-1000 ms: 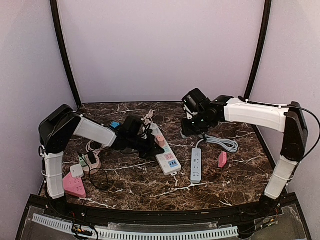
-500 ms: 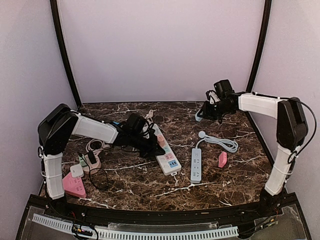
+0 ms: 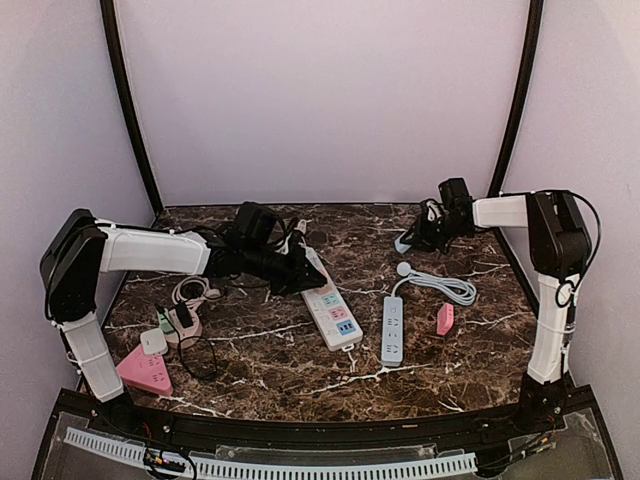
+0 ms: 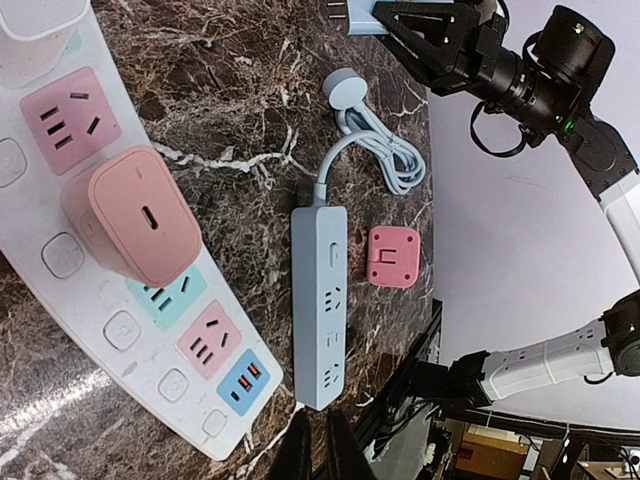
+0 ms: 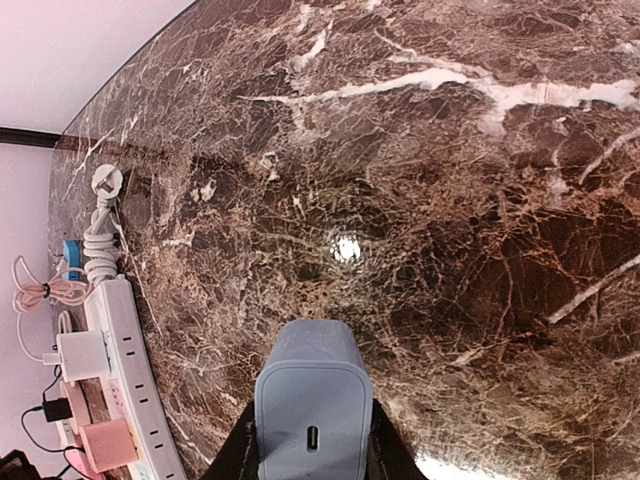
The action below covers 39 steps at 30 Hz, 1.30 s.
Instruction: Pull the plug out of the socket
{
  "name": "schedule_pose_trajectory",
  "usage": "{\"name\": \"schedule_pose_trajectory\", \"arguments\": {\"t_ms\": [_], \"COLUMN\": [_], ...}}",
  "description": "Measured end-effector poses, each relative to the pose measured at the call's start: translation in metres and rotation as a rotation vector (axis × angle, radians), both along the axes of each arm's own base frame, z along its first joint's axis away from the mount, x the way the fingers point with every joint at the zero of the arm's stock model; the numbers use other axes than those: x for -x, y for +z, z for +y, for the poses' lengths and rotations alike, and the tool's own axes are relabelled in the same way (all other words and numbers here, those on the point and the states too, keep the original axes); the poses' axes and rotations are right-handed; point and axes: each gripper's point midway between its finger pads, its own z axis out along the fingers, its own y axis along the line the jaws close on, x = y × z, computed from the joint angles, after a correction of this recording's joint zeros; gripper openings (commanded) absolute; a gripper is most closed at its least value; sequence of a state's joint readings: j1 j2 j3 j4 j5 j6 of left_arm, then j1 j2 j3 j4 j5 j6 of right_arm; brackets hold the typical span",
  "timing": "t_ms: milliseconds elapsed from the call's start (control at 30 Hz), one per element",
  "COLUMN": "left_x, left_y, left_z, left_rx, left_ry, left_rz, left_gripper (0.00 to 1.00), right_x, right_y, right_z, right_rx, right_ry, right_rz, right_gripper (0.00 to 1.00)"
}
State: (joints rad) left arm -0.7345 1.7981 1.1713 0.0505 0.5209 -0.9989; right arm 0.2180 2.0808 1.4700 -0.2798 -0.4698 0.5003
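Note:
The plug, a light blue charger (image 5: 312,400), is out of the socket and hangs just above the marble at the back right (image 3: 403,241). My right gripper (image 5: 312,455) is shut on its sides, with its USB port facing the wrist camera. The socket is a long white power strip (image 3: 330,305) lying mid-table; a pink charger (image 4: 135,225) and a white charger (image 4: 35,35) sit plugged into it. My left gripper (image 3: 298,270) hovers over the strip's far end. Its fingers (image 4: 300,450) stand almost together with only a thin gap and nothing between them.
A grey-blue power strip (image 3: 392,328) with a coiled cord (image 3: 445,287) lies right of the white one, a small pink adapter (image 3: 445,318) beside it. At the left sit a pink round socket with a black plug (image 3: 180,322), a white adapter (image 3: 153,341) and a pink triangular strip (image 3: 145,370).
My right gripper has carried the blue plug from beside the white strip to the back right corner. The left arm has risen, its gripper lifting higher above the strip.

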Motion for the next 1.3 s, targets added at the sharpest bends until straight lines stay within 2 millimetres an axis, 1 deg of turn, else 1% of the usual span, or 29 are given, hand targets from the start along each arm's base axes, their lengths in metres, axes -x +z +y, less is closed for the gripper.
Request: {"name": "schedule_pose_trajectory", "arguments": {"t_ms": [67, 133, 300, 533, 633, 700, 800, 967, 1067, 1167, 1300], "left_x": [0.001, 0.002, 0.004, 0.005, 0.005, 0.005, 0.005, 0.006, 0.006, 0.006, 0.007], "left_y": [0.0, -0.003, -0.008, -0.004, -0.003, -0.004, -0.005, -0.006, -0.007, -0.008, -0.01], "left_z": [0.001, 0.002, 0.004, 0.005, 0.005, 0.005, 0.006, 0.006, 0.006, 0.006, 0.007], "left_rx": [-0.001, -0.005, -0.013, -0.007, -0.007, -0.008, -0.01, -0.011, -0.012, -0.013, -0.017], "left_ry": [0.002, 0.003, 0.006, 0.007, 0.007, 0.009, 0.013, 0.014, 0.017, 0.019, 0.02], "left_rz": [-0.001, 0.006, 0.02, 0.014, 0.014, 0.016, 0.021, 0.025, 0.028, 0.034, 0.038], "left_gripper": [0.06, 0.06, 0.06, 0.06, 0.06, 0.06, 0.07, 0.07, 0.07, 0.07, 0.07], "right_x": [-0.001, -0.005, -0.011, -0.01, -0.007, -0.005, -0.005, -0.002, 0.0, 0.002, 0.005], "right_y": [0.0, 0.0, -0.002, -0.01, -0.016, -0.019, -0.021, -0.024, -0.025, -0.023, -0.014], "right_z": [-0.001, -0.008, -0.026, -0.042, -0.048, -0.049, -0.051, -0.054, -0.057, -0.061, -0.067], "right_rx": [-0.024, -0.044, -0.068, -0.074, -0.072, -0.07, -0.061, -0.041, -0.021, 0.002, 0.035], "right_ry": [0.001, -0.01, -0.038, -0.066, -0.076, -0.08, -0.083, -0.092, -0.1, -0.11, -0.12], "right_rz": [0.006, 0.007, 0.013, 0.033, 0.048, 0.056, 0.059, 0.071, 0.083, 0.083, 0.061], "right_gripper": [0.03, 0.06, 0.08, 0.14, 0.2, 0.26, 0.31, 0.44, 0.49, 0.53, 0.59]}}
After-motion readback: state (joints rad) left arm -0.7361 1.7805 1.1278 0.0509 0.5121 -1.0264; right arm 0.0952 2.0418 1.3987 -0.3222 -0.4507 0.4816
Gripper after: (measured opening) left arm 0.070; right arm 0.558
